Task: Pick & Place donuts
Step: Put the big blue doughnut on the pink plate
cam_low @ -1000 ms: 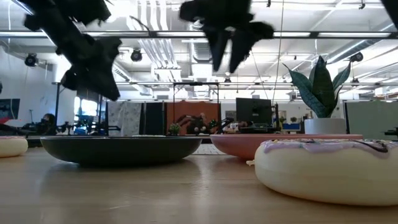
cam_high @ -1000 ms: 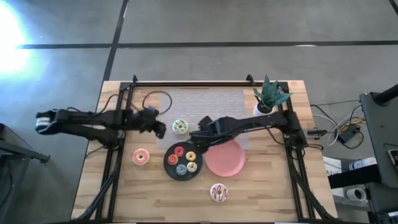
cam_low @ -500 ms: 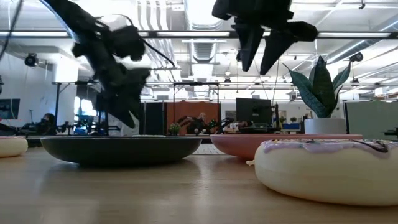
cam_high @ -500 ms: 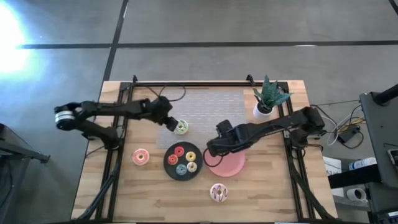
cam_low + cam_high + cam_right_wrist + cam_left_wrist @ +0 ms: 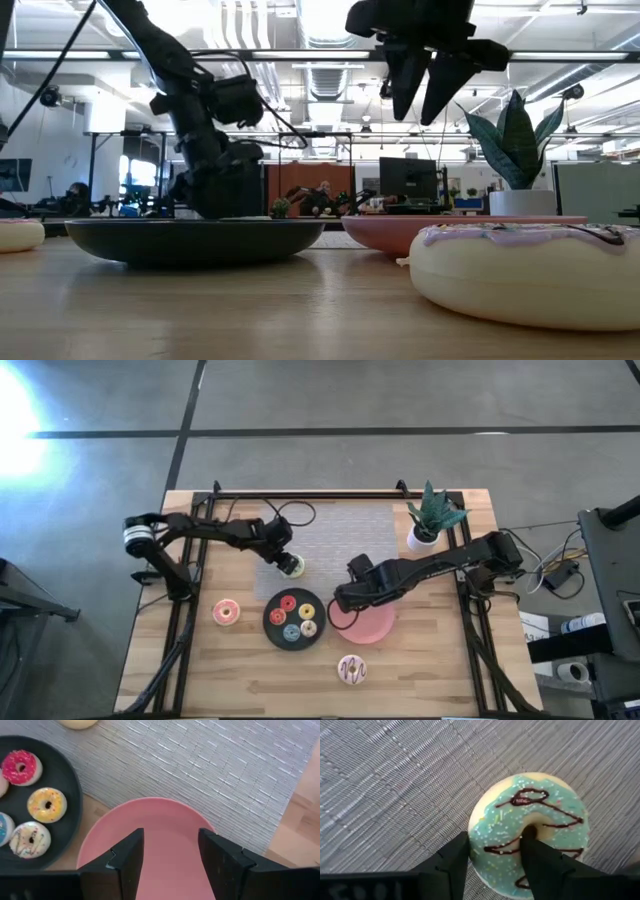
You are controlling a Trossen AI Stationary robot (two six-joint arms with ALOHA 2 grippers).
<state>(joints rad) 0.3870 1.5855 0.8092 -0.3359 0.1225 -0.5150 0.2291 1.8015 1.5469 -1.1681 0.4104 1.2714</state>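
Observation:
A teal-frosted donut with dark drizzle lies flat on the grey mat; my left gripper is down over it, open, its fingers either side of the ring's wall. My right gripper hangs open above the pink plate, touching nothing. The black plate holds several donuts, among them red and yellow. A pink donut and a pink-white striped donut lie on the bare wood. My left gripper comes at the teal donut from above, pointing down. One finger stands in the hole and the other outside the rim, with one side of the ring between them. Whether they press it I cannot tell. The donut lies flat on the mat.
A potted plant stands at the mat's far right corner. Black rails run along the table's left and right sides. In the low view the striped donut fills the near right. Bare wood lies near the table's near edge.
My left gripper has swung toward the table's right and come down onto the teal donut. My right gripper has moved from beside the black plate's far rim toward the near right, over the pink plate, then held still. No donut has moved.

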